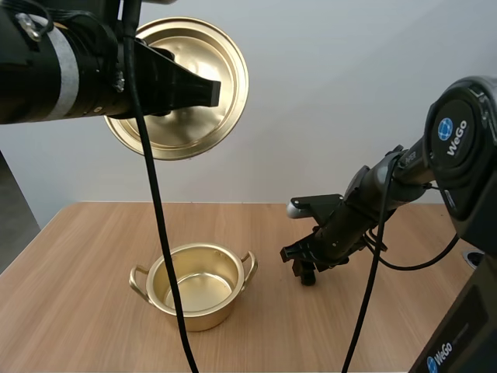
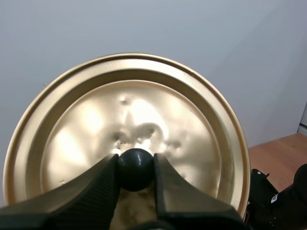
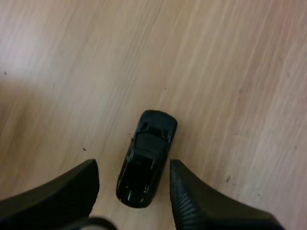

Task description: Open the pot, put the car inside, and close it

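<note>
A brass pot (image 1: 196,285) with two handles stands open on the wooden table, nothing in it. Its brass lid (image 1: 194,85) is held high in the air, tilted on edge, by my left gripper (image 1: 210,91), which is shut on the lid's black knob (image 2: 135,168). A small black toy car (image 3: 146,158) lies on the table, right of the pot, and shows as a dark shape (image 1: 308,276) under my right gripper (image 1: 304,260). That gripper (image 3: 134,187) is open, one finger on either side of the car's near end, not touching it.
The light wooden table (image 1: 93,256) stretches bare around the pot on the left and front. A plain white wall stands behind it. My right arm (image 1: 388,186) reaches in from the right over the table.
</note>
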